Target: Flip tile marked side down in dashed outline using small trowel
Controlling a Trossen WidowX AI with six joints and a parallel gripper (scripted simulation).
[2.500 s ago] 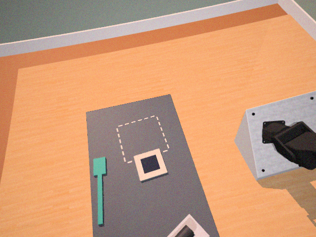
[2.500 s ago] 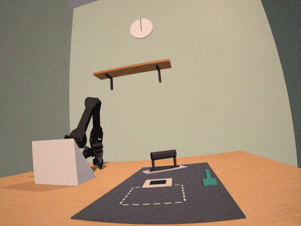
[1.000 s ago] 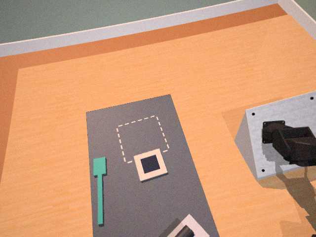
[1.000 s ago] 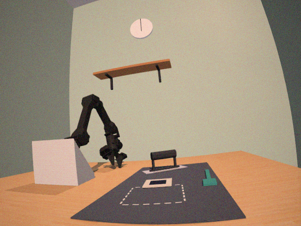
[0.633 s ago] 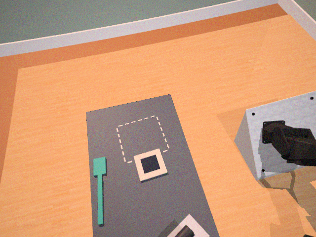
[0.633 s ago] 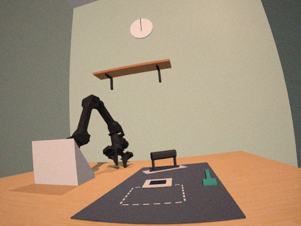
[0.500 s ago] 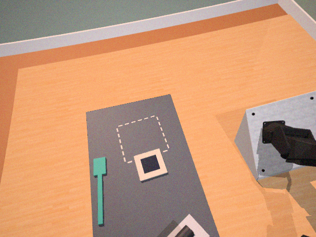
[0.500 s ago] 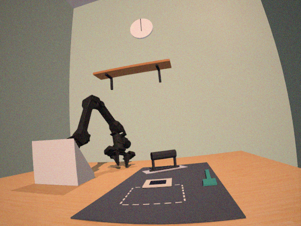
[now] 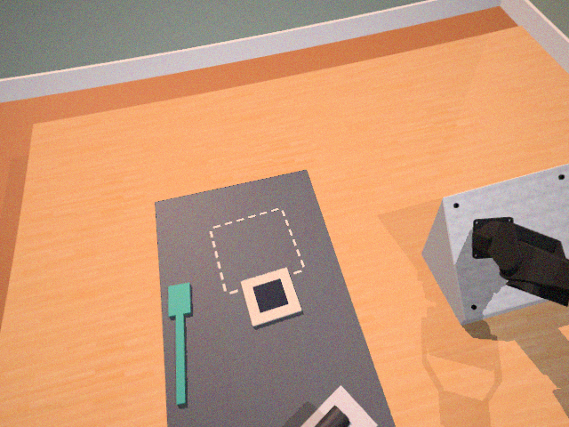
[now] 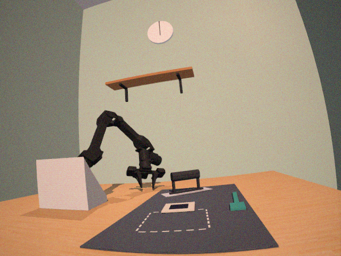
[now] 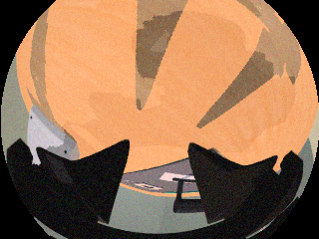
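Observation:
The tile point(image 9: 271, 295) point(image 10: 178, 206) point(image 11: 150, 187) lies flat, dark marked square up, across the near edge of the dashed outline point(image 9: 276, 210) point(image 10: 189, 229). Most of it is outside. A trowel-like tool with a pale flat blade and raised black bar handle point(image 9: 331, 418) point(image 10: 185, 175) point(image 11: 186, 205) rests on the mat point(image 9: 206, 349) point(image 10: 234, 237) point(image 11: 132, 178). A green flat-headed tool point(image 9: 180, 349) point(image 10: 237, 206) lies along the mat's side. My gripper point(image 10: 147, 189) point(image 11: 159, 145) is open and empty, pointing down over the wooden table, beside the mat and away from both tools.
The pale block point(image 9: 468, 276) point(image 10: 63, 184) point(image 11: 45, 131) under the arm point(image 9: 505, 248) point(image 10: 96, 140) stands on the table point(image 9: 115, 151) point(image 10: 22, 217) point(image 11: 100, 75) beside the mat. A wall shelf point(image 10: 151, 78) and a round clock point(image 10: 154, 33) are high behind.

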